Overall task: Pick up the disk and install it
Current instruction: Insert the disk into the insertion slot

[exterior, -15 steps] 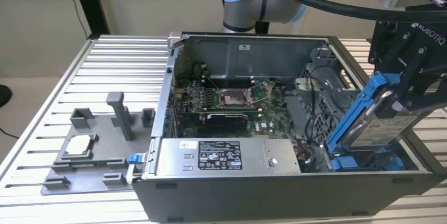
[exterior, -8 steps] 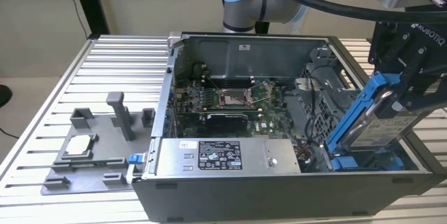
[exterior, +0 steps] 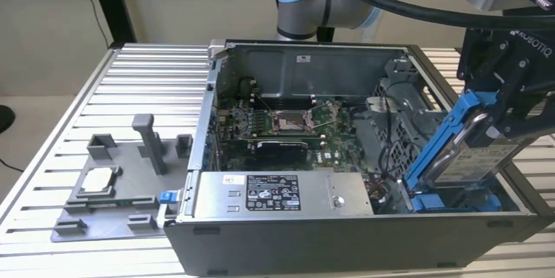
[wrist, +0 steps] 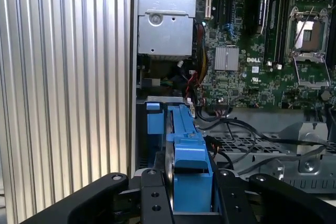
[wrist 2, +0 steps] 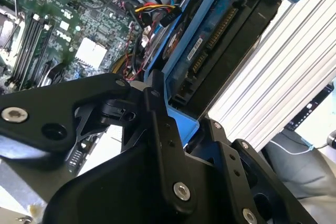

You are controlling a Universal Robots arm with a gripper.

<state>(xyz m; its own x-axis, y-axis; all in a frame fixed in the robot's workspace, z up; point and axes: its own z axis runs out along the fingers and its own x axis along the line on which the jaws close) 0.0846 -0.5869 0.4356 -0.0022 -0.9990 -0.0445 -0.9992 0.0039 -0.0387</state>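
Disk (exterior: pixel 472 154) is held tilted, its lower end at the drive bay (exterior: pixel 455 201), on the exterior view's right of the open computer case (exterior: pixel 347 242). Claw (exterior: pixel 501 121) is pinched across the disk's upper end. Judged stiff, fairly heavy and shock-sensitive. The blue carrier edges are judged the safest hold.

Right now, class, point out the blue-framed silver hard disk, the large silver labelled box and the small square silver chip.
The blue-framed silver hard disk (exterior: pixel 444 140), exterior view: blue carrier rail.
The large silver labelled box (exterior: pixel 273 193), exterior view: its label.
The small square silver chip (exterior: pixel 97 180), exterior view: top face.
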